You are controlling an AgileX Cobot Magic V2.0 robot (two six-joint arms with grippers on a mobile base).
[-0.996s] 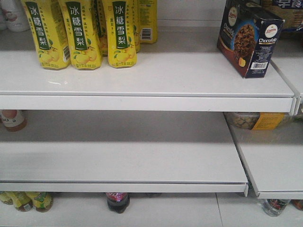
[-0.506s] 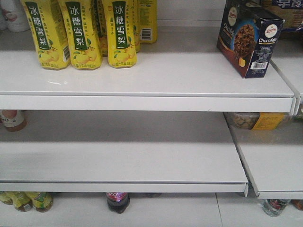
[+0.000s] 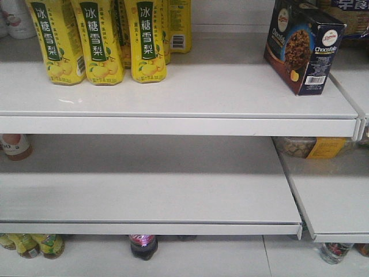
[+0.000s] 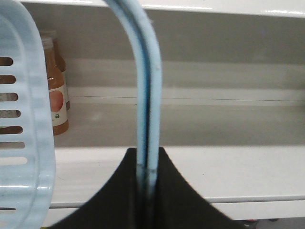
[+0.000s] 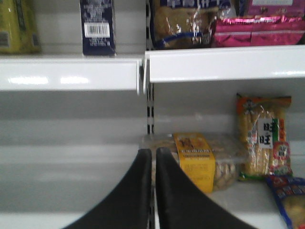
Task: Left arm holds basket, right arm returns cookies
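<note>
Navy cookies box (image 3: 304, 46) reads "Chocolate" on the top shelf (image 3: 173, 98), beside yellow bottles (image 3: 98, 40) lettered 冰糖雪梨. Left view: left gripper (image 4: 147, 191) pinched tight on the basket (image 4: 21, 119) handle (image 4: 145, 81) rising above it. Right view: right gripper (image 5: 153, 191) closed, empty, barcode box up-left.
</note>
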